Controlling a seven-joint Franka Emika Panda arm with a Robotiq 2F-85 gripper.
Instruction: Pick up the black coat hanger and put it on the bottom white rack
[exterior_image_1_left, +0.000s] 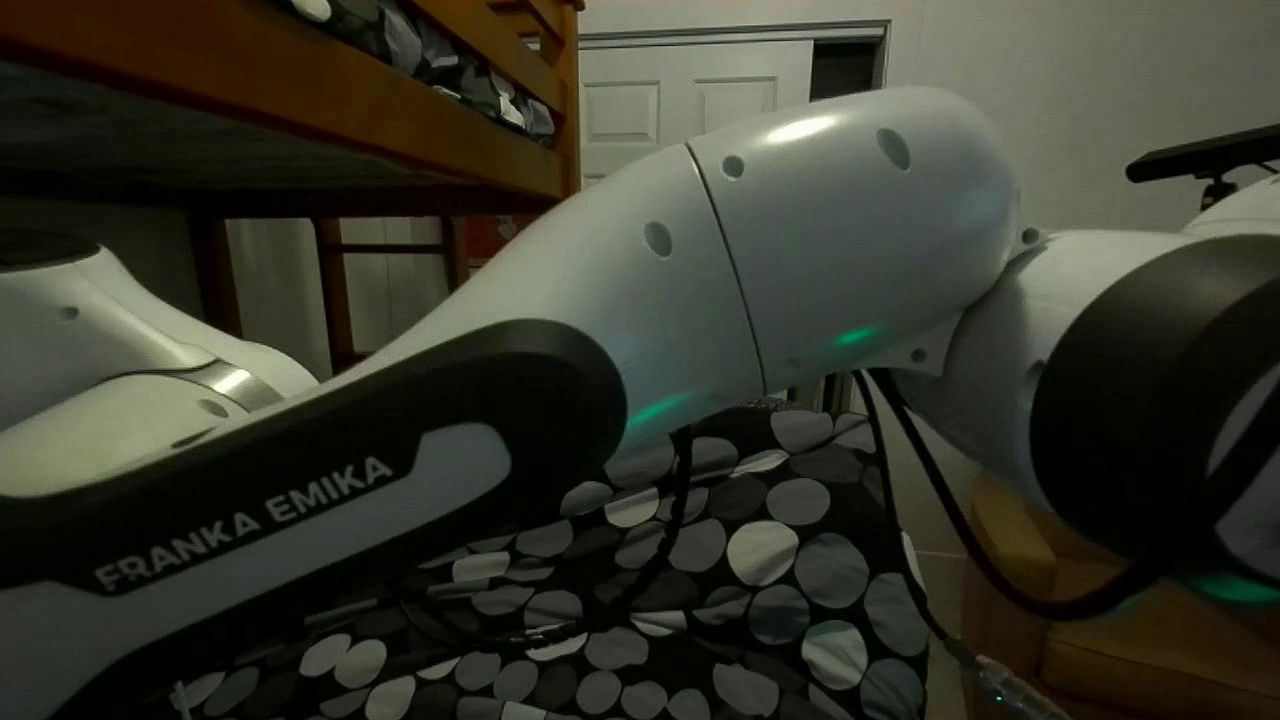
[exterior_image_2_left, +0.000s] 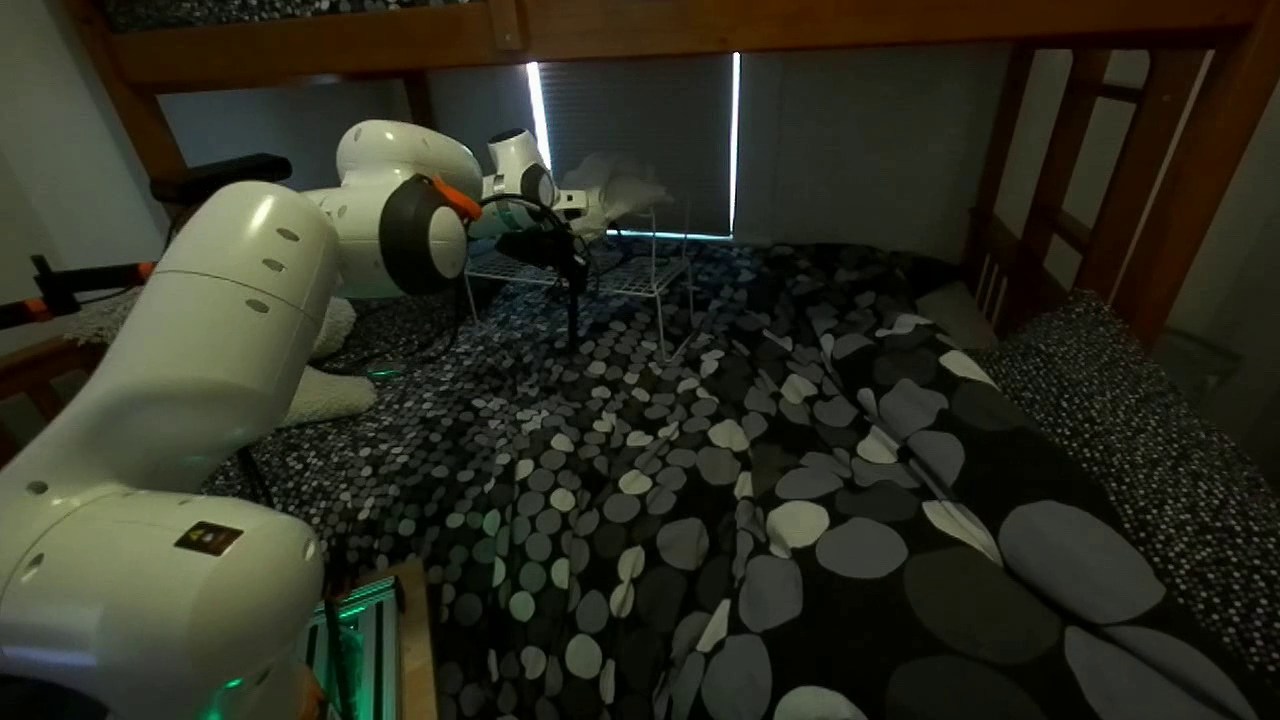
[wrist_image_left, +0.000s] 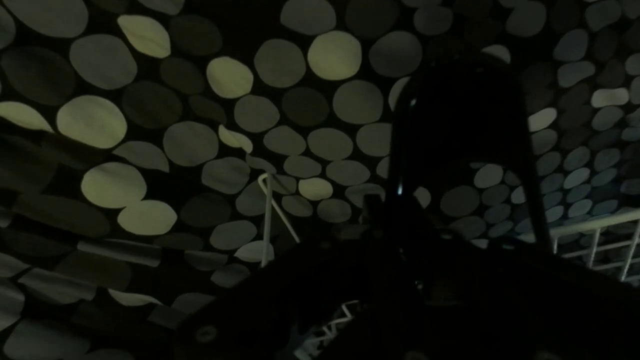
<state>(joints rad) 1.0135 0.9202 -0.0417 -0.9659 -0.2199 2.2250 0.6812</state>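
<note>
The black coat hanger (wrist_image_left: 462, 112) shows as a dark loop rising from my gripper (wrist_image_left: 385, 220) in the wrist view. My gripper is very dark there, and its fingers appear closed together on the hanger. In an exterior view my gripper (exterior_image_2_left: 575, 265) is beside the white rack (exterior_image_2_left: 640, 287), with a black piece of the hanger (exterior_image_2_left: 573, 318) pointing down. The white wire rack stands on the bed. In the wrist view parts of the rack (wrist_image_left: 597, 224) show at the right, with more white rods at left and below. How the hanger touches the rack cannot be told.
The bed (exterior_image_2_left: 690, 460) has a black cover with grey and white dots. Wooden bunk rails (exterior_image_2_left: 800, 28) run above it, and a ladder (exterior_image_2_left: 1110, 160) stands at one end. A pale fluffy thing (exterior_image_2_left: 625, 188) is behind the rack. A black cable (exterior_image_1_left: 930, 470) hangs from the arm.
</note>
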